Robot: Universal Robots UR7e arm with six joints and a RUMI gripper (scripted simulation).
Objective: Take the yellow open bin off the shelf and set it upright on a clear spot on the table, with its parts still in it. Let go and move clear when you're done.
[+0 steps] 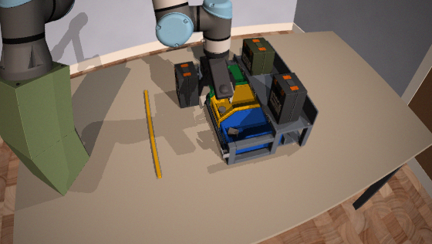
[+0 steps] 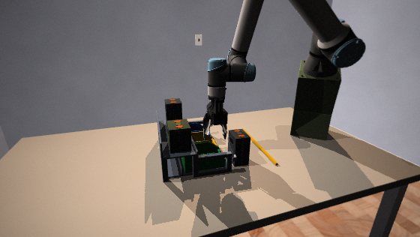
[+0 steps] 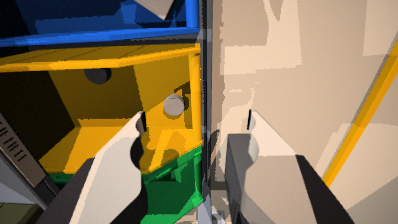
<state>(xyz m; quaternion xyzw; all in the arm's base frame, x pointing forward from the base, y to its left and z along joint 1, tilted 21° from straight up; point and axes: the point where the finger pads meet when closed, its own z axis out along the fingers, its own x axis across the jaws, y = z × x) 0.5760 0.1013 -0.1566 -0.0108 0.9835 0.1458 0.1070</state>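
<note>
While the gripper [image 2: 215,136] [image 3: 196,111] points down with its two fingers apart and nothing between them, the yellow bin [image 1: 245,94] [image 2: 201,136] [image 3: 107,95] sits on the grey shelf [image 1: 274,144] [image 2: 194,165], between the blue bin [image 1: 247,120] [image 3: 115,37] and the green bin [image 2: 208,149] [image 3: 172,187]. In the wrist view, one round part [image 3: 174,105] lies in the yellow bin near three o'clock, and a dark round part [image 3: 98,75] is near twelve o'clock.

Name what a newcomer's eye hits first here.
The row of open bins on the grey shelf: the yellow bin sits between blue and green. Then the open gripper above the yellow bin's front edge, and the yellow strip lying on the table.
</note>
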